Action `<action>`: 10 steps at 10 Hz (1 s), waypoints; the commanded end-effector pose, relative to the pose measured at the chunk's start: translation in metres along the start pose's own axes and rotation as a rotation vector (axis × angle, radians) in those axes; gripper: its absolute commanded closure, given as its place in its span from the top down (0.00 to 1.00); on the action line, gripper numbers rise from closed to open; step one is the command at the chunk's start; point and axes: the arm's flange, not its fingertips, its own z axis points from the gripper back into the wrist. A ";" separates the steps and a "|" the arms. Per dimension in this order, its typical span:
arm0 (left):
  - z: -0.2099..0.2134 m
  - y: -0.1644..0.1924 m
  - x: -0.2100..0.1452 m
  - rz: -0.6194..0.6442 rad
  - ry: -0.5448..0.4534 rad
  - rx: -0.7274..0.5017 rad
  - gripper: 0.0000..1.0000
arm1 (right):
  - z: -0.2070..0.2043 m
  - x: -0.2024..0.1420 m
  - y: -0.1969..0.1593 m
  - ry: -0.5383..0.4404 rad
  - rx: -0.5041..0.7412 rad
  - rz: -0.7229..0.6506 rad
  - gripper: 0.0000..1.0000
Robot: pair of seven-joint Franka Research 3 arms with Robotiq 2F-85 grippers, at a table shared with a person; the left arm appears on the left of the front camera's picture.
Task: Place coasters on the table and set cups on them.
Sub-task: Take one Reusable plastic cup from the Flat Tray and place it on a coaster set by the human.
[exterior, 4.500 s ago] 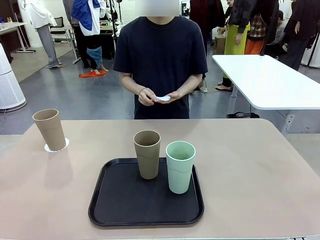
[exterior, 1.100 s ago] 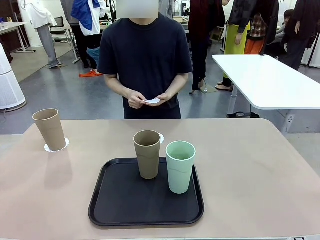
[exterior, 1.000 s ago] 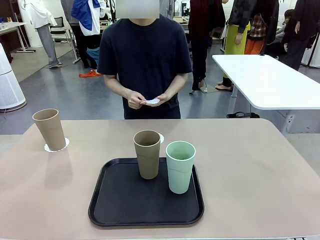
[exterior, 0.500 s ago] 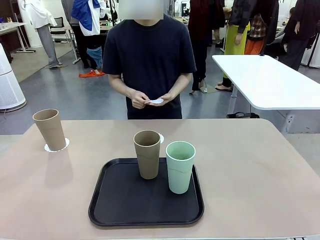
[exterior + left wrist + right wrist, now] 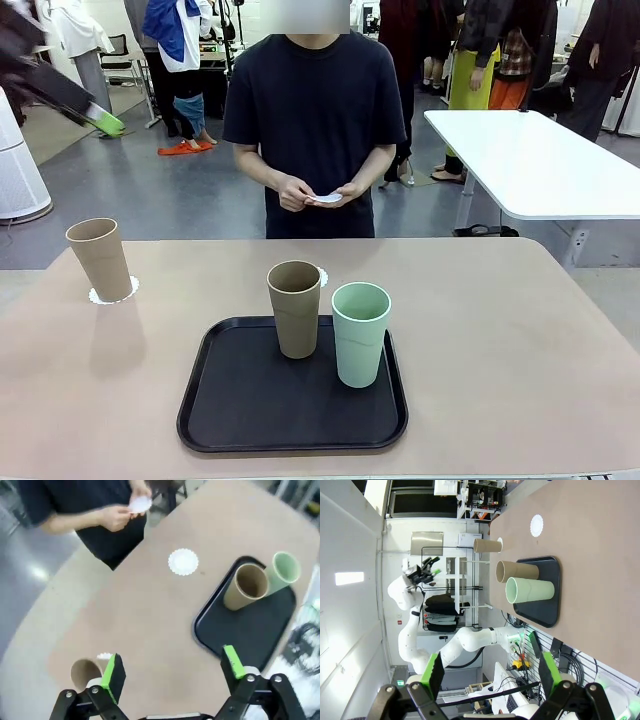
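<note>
One tan cup stands on a coaster at the table's far left. A second tan cup and a mint cup stand in the black tray. A bare coaster lies on the table just beyond the tray. The person's hands hold another coaster at the far side. My left gripper hangs open high above the table, blurred at the front view's top left. My right gripper is open, off the table's side.
A white table stands behind at the right. People move about in the background. Bare tabletop stretches right of the tray and between the tray and the left cup.
My left gripper has swung into the front view's top left corner. The person has shifted slightly to the right, still holding a coaster. The cups have not moved.
</note>
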 end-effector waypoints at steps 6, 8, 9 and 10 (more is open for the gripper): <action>-0.191 -0.062 -0.031 -0.377 0.429 -0.072 1.00 | 0.000 0.000 -0.001 -0.007 0.003 0.011 1.00; -0.210 -0.070 -0.033 -0.392 0.462 -0.077 1.00 | 0.000 0.000 -0.001 -0.007 0.003 0.011 1.00; -0.210 -0.070 -0.033 -0.392 0.462 -0.077 1.00 | 0.000 0.000 -0.001 -0.007 0.003 0.011 1.00; -0.210 -0.070 -0.033 -0.392 0.462 -0.077 1.00 | 0.000 0.000 -0.001 -0.007 0.003 0.011 1.00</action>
